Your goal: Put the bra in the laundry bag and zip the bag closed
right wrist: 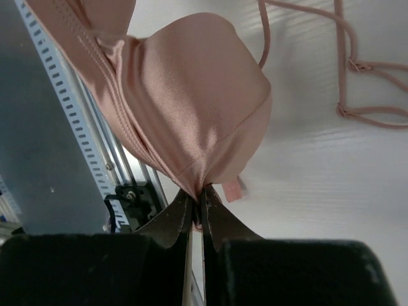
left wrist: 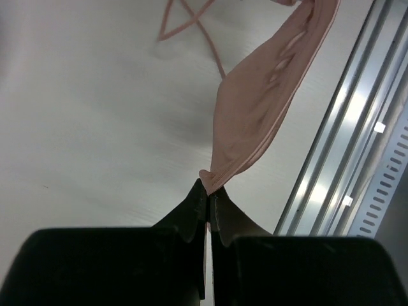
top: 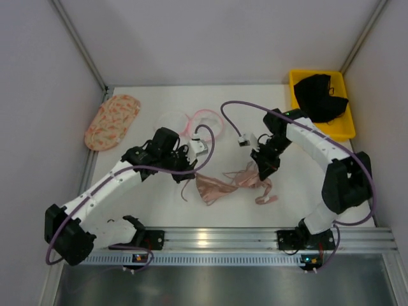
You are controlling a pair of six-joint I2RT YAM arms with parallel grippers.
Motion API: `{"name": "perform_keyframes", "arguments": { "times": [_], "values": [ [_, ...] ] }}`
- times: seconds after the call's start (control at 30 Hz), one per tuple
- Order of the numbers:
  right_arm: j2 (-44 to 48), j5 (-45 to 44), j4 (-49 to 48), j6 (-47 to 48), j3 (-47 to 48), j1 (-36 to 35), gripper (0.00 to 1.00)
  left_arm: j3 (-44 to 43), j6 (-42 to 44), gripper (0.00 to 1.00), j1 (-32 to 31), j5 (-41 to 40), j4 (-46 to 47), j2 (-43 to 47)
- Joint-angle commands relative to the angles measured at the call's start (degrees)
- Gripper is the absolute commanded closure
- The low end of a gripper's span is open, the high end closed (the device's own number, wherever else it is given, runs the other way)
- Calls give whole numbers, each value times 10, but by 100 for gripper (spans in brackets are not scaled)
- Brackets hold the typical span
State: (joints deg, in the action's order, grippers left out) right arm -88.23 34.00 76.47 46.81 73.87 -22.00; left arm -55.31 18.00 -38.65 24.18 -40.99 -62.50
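The pale pink bra [top: 220,186] hangs stretched between my two grippers, just above the table near its front. My left gripper [top: 192,174] is shut on the bra's left end. In the left wrist view the fabric [left wrist: 261,108] is pinched at that gripper's tips [left wrist: 208,189]. My right gripper [top: 264,169] is shut on the other end. In the right wrist view a cup [right wrist: 191,102] bunches at the closed tips [right wrist: 199,192], and thin straps [right wrist: 344,64] trail on the table. The laundry bag [top: 203,121], white mesh with a pink zip rim, lies behind the left gripper, apart from both.
A peach patterned oval fabric piece [top: 113,121] lies at the back left. At the back right a yellow bin [top: 344,131] holds a black garment [top: 322,95]. An aluminium rail [top: 255,239] runs along the front edge. White walls enclose the table.
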Motion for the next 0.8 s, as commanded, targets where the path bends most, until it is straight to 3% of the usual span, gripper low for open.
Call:
{"name": "perform_keyframes", "arguments": {
  "times": [0.0,0.17,0.37,0.53,0.63,0.77],
  "values": [
    [-37,19,95,37,56,-8,100,-13,14,100,83,65,37,-67],
    [-129,7,93,55,118,-4,100,-113,2,100,201,84,36,-228],
    [-213,68,93,9,239,60,100,-180,30,100,236,96,37,-300],
    [-162,41,92,10,289,80,100,-205,31,100,235,104,53,-284],
    [-97,27,92,21,277,83,100,-188,32,100,228,105,57,-232],
    [7,16,92,45,216,81,100,-136,37,100,189,94,57,-99]
  ]
}}
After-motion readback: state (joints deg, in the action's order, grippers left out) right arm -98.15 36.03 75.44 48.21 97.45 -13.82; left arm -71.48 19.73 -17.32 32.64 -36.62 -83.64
